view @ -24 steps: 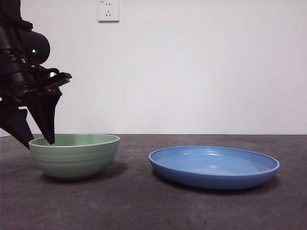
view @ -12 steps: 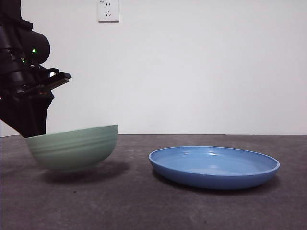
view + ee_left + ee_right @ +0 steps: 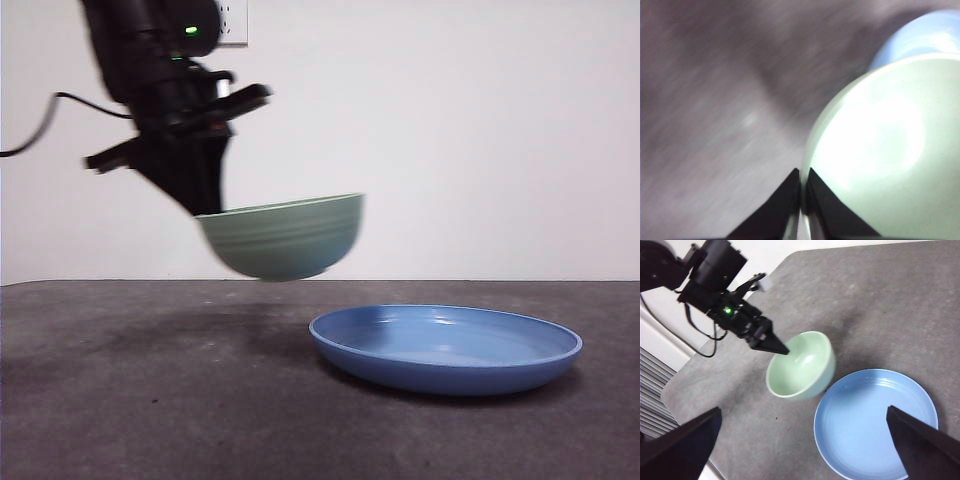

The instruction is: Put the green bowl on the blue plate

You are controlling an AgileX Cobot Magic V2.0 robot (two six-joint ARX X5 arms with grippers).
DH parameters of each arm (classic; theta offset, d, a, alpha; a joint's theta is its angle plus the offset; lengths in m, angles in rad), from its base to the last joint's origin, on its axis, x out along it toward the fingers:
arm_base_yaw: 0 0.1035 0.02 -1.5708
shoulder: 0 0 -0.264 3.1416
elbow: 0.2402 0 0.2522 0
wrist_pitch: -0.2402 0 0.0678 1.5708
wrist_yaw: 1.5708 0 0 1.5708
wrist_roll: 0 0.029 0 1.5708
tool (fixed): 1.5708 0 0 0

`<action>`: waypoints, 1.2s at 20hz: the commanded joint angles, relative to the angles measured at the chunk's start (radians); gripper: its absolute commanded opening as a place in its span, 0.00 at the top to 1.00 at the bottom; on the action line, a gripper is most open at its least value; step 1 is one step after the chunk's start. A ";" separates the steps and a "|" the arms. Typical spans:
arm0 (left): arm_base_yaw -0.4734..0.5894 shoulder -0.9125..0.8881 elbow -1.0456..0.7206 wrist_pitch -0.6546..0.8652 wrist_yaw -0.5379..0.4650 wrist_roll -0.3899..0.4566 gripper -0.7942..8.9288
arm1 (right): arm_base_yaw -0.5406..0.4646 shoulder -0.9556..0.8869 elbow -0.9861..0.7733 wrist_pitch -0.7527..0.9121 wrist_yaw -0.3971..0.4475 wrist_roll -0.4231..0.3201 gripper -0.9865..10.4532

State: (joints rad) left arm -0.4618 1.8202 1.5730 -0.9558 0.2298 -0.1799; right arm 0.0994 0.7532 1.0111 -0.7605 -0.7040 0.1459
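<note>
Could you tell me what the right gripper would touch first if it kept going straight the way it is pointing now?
Probably the green bowl: it lies straight ahead between the right gripper's open jaws. The bowl is held by the left gripper, and the blue plate sits lower. Depth is hard to judge.

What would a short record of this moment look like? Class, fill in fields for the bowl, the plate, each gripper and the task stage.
bowl: green bowl, held in the air, slightly tilted, beside the plate and not above its middle
plate: blue plate, on the table, nothing in it
left gripper: shut on the bowl's rim, one jaw inside, one outside
right gripper: open, waiting high above the plate, holding nothing
task stage: bowl lifted, not yet set on the plate
</note>
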 commanded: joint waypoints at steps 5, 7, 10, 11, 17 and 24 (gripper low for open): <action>-0.135 0.247 0.288 -0.061 -0.073 -0.028 0.91 | 0.004 0.003 0.017 0.004 -0.002 -0.008 0.44; -0.174 0.308 0.365 -0.073 -0.073 -0.044 0.91 | 0.004 0.003 0.017 0.004 -0.002 -0.009 0.44; -0.223 0.377 0.454 -0.111 -0.104 -0.045 0.91 | 0.004 0.003 0.016 0.004 -0.002 -0.008 0.44; -0.235 0.390 0.462 -0.118 -0.111 -0.045 0.91 | 0.004 0.003 0.016 0.004 -0.002 -0.008 0.44; -0.267 0.433 0.463 -0.128 -0.135 -0.045 0.91 | 0.004 0.003 0.017 0.004 -0.002 -0.008 0.44; -0.278 0.434 0.463 -0.135 -0.185 -0.035 0.91 | 0.004 0.003 0.017 0.004 -0.002 -0.009 0.44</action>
State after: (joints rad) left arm -0.7254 2.2303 2.0060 -1.0935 0.0509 -0.2226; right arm 0.0994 0.7532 1.0111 -0.7605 -0.7040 0.1459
